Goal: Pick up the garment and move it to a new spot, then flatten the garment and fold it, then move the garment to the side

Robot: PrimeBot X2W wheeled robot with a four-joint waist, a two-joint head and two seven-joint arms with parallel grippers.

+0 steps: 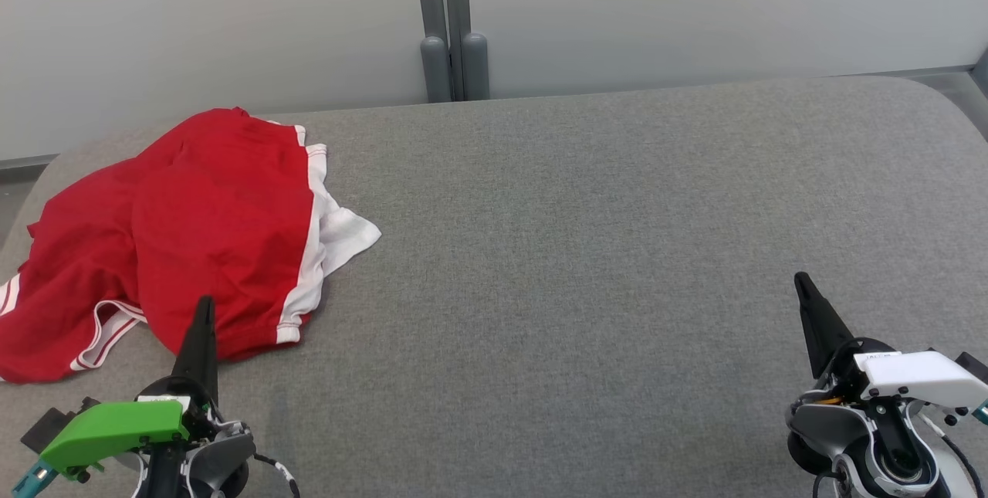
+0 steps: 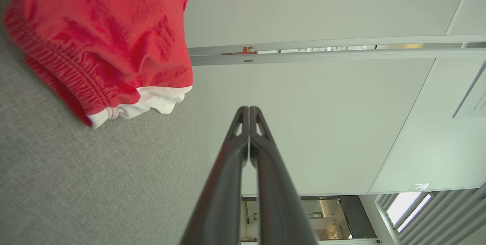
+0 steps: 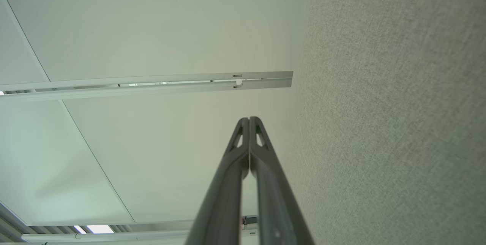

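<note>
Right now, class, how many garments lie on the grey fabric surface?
1: a crumpled red garment with white trim, at the left of the grey fabric surface, near the shut left gripper. Its folds could hide another.

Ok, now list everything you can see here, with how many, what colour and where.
garment: one, red with white trim, crumpled at the surface's far left
padded surface: one, grey, spanning the head view
posts: two, grey, side by side behind the far edge
wall panels: two, pale, behind the surface
left claw: one, dark, shut, lower left by the garment's near edge
right claw: one, dark, shut, lower right
</note>
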